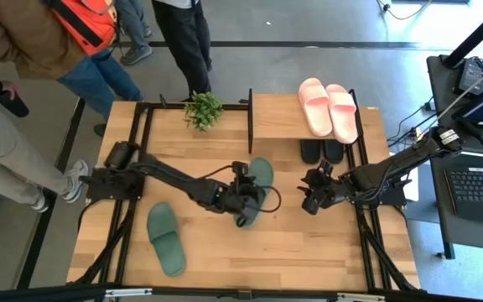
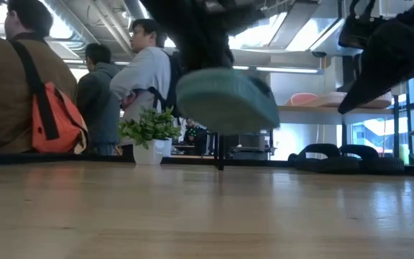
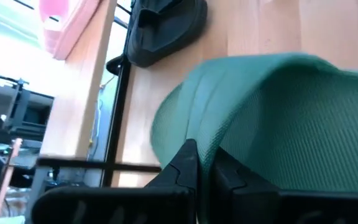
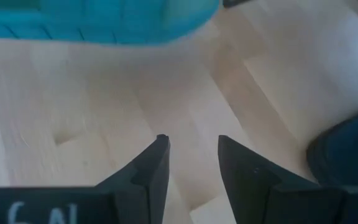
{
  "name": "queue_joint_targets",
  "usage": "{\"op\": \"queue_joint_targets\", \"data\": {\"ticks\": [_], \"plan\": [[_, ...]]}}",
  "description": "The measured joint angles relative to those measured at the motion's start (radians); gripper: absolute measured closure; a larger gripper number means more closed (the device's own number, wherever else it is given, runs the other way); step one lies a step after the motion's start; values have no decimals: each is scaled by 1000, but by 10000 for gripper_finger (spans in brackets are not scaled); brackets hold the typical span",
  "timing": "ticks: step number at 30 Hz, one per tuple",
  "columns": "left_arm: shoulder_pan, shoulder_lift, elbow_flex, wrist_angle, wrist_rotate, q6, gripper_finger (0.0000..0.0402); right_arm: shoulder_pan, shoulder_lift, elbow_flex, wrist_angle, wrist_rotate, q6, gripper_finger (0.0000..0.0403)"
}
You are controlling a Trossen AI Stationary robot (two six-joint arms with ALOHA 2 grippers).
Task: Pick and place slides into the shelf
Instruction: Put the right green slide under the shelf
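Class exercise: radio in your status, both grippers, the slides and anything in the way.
Left gripper shut on green slide, lifted off table. Right gripper open, empty, above table. Second green slide lies on table. Pink pair atop shelf.

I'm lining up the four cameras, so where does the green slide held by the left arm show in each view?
High view: the held green slide is at table centre, in the left gripper.
Low view: upper centre, off the table.
Left wrist view: fills the right half.
Right wrist view: a teal band along the top edge.
Shared landmark: the black slides under the shelf.
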Motion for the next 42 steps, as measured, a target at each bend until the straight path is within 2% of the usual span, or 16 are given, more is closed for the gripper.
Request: {"op": "queue_joint_targets", "data": {"ticks": [4,14,32,36,39,42], "plan": [[27,68,10,69,0,21,399,10,1,0,-6,1,25,265],[52,202,81,74,8,36,399,15,1,0,-4,1,27,265],[51,210,85,71,11,39,361,15,1,0,-4,1,27,265],[53,210,85,72,47,37,340,15,1,0,-4,1,27,265],[53,209,85,77,99,36,312,15,1,0,-4,1,27,265],[53,208,85,75,103,36,283,15,1,0,-3,1,27,265]]}}
